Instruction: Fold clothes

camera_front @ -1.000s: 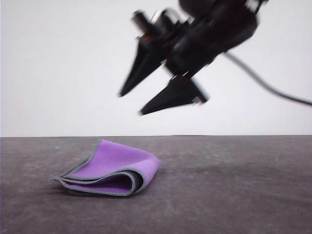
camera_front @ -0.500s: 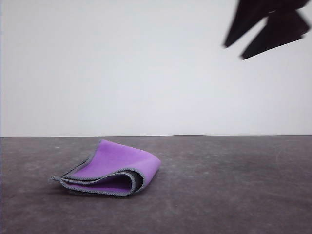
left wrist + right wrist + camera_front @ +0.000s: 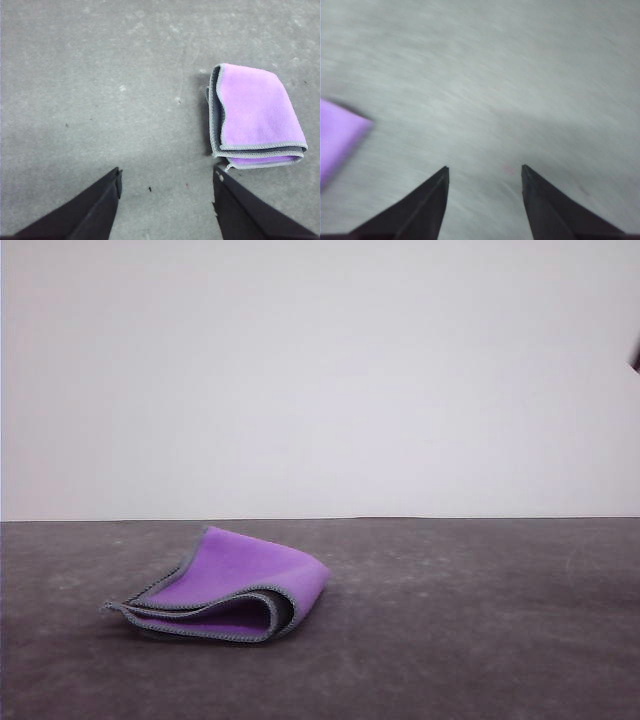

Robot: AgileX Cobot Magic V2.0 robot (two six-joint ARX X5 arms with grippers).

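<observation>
The clothes (image 3: 228, 587) lie folded into a small purple packet on the grey table, left of centre, grey hem layers showing along the near edge. From the left wrist camera, the clothes (image 3: 256, 115) sit beside and apart from my left gripper (image 3: 166, 179), which hangs open above bare table with nothing between its fingers. My right gripper (image 3: 485, 172) is also open and holds nothing, high over the table, and a blurred corner of the clothes (image 3: 337, 137) shows at the edge of that view.
The dark grey table (image 3: 480, 640) stretches wide around the cloth, with a plain white wall behind it. A dark sliver of the right arm (image 3: 636, 355) sits at the front view's right edge.
The right arm, which hung open above the cloth a second ago, has swung up and to the right, almost out of the front view. The folded cloth has not moved.
</observation>
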